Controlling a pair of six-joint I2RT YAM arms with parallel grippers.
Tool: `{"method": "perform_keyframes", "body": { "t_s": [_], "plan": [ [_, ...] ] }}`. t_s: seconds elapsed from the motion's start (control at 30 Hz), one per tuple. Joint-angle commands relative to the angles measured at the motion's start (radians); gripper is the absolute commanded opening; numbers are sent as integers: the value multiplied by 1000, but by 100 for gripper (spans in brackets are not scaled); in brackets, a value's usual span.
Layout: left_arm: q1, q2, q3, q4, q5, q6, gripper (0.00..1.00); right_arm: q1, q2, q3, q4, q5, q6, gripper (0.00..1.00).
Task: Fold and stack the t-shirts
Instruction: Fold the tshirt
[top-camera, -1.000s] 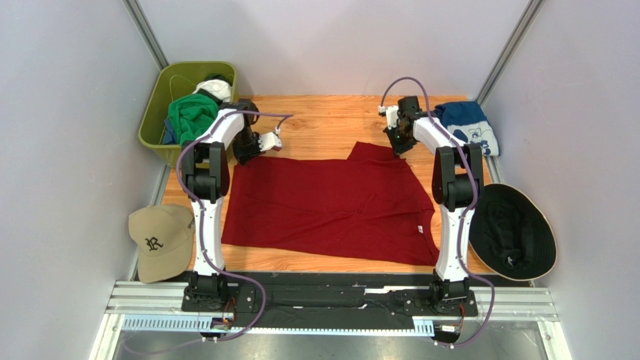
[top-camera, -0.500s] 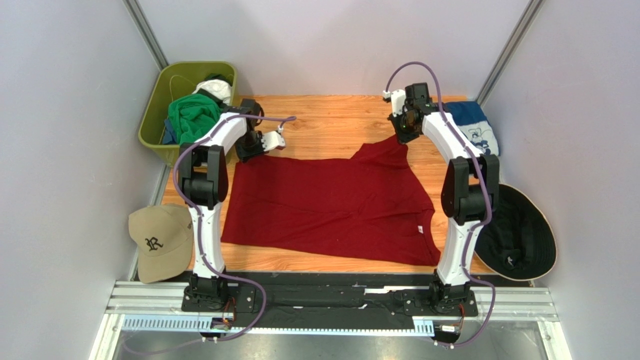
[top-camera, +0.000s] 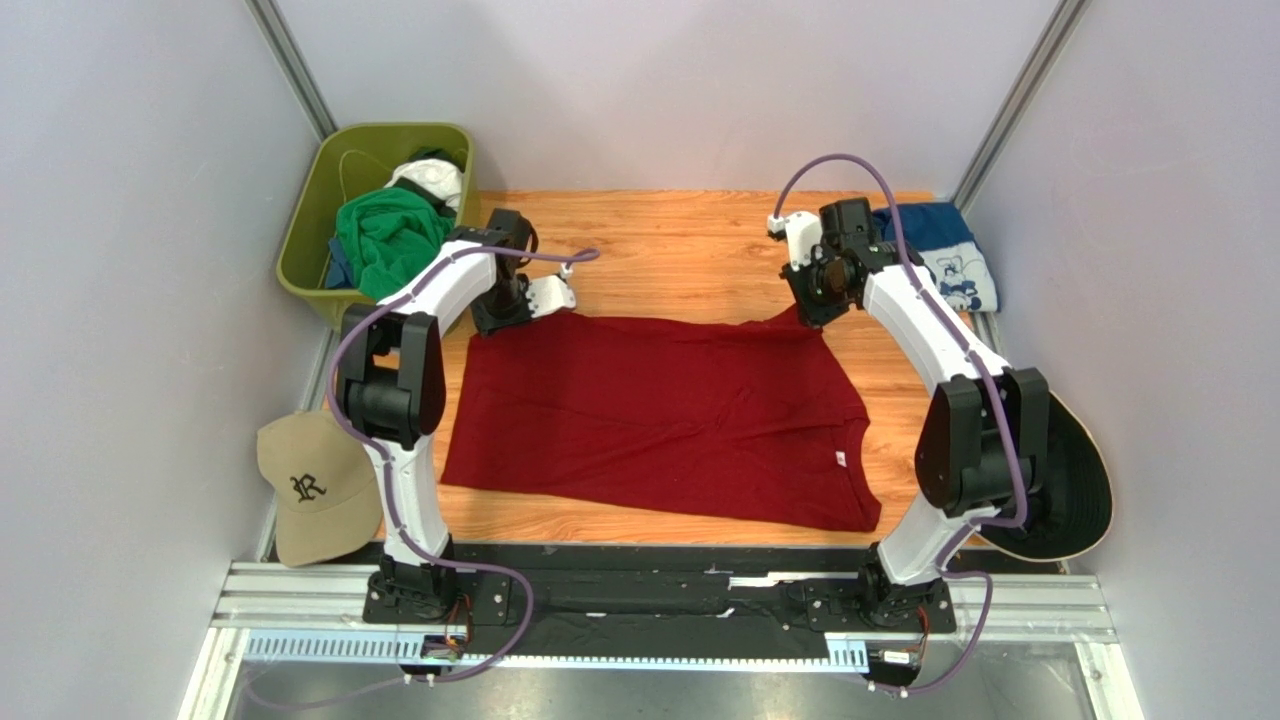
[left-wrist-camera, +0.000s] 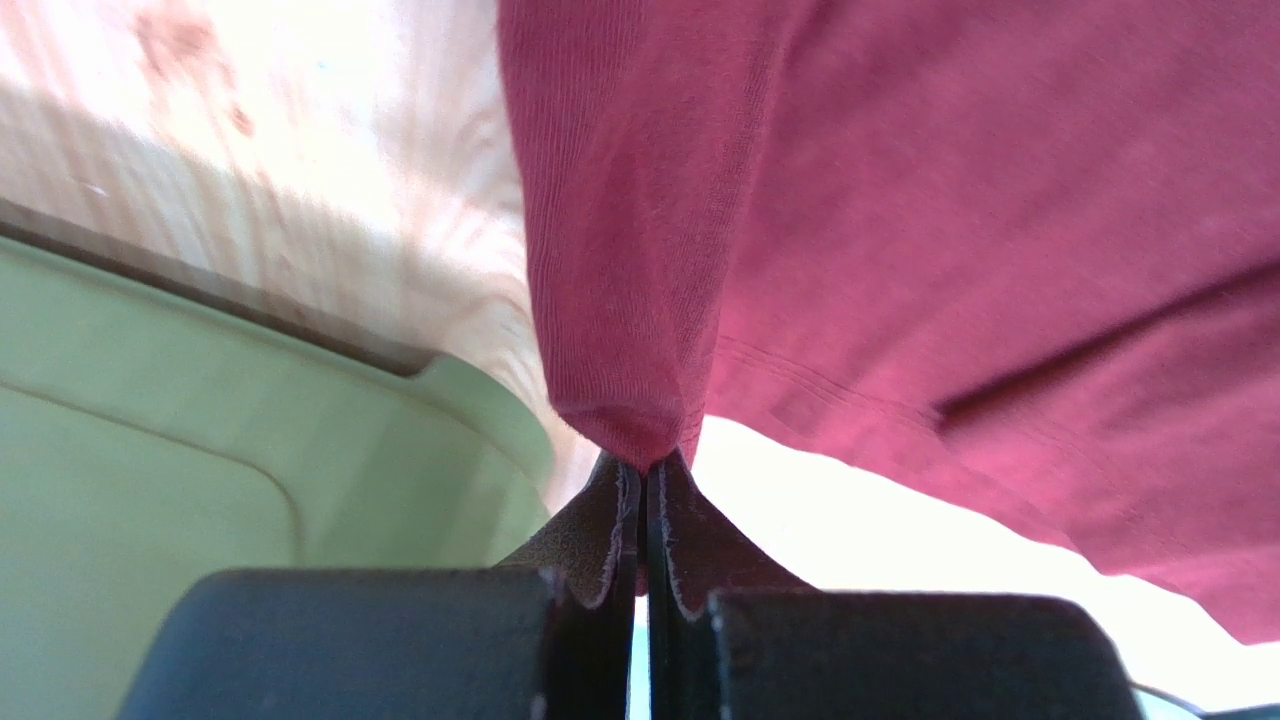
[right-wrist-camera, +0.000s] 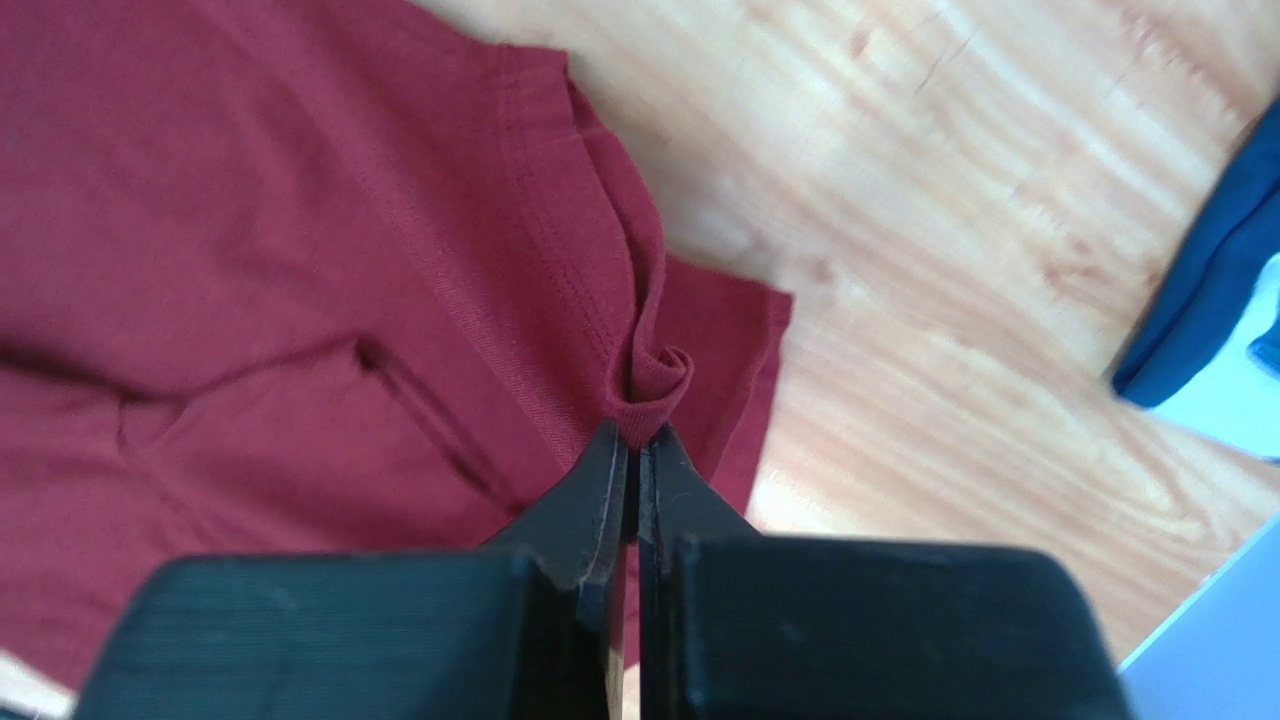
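Note:
A large dark red t-shirt (top-camera: 661, 420) lies spread on the wooden table. My left gripper (top-camera: 493, 318) is shut on its far left corner, and the left wrist view shows red cloth (left-wrist-camera: 932, 225) pinched at the fingertips of that gripper (left-wrist-camera: 646, 465). My right gripper (top-camera: 815, 311) is shut on the far right corner; its wrist view shows a curl of the red hem (right-wrist-camera: 658, 375) caught between the tips of the gripper (right-wrist-camera: 634, 438). The back edge runs straight between both grippers. A navy-blue t-shirt (top-camera: 939, 255) with white print lies at the back right. A bright green t-shirt (top-camera: 383, 233) sits in the bin.
An olive-green bin (top-camera: 301, 248) stands at the back left, close to my left gripper, its wall (left-wrist-camera: 181, 450) filling the lower left of the left wrist view. A tan cap (top-camera: 319, 483) lies off the table's left edge. A black wide-brimmed hat (top-camera: 1074, 488) lies at the right, partly behind my right arm.
My right gripper has carried the shirt's far right corner rightward and slightly nearer, pulling the raised flap flat and the back edge straight. My left gripper has barely shifted.

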Motion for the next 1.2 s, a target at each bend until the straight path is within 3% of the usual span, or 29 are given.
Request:
{"method": "perform_keyframes", "body": {
  "t_s": [0.0, 0.47, 1.17],
  "plan": [
    [-10, -91, -55, -2, -29, -39, 0, 11, -127, -81, -5, -35, -12, 0],
    [-22, -202, -196, -3, -57, -85, 0, 20, -384, -241, -113, -70, -20, 0],
    [-50, -305, -357, -17, -86, -125, 0, 43, -527, -362, -176, -99, -9, 0]
  ]
}}
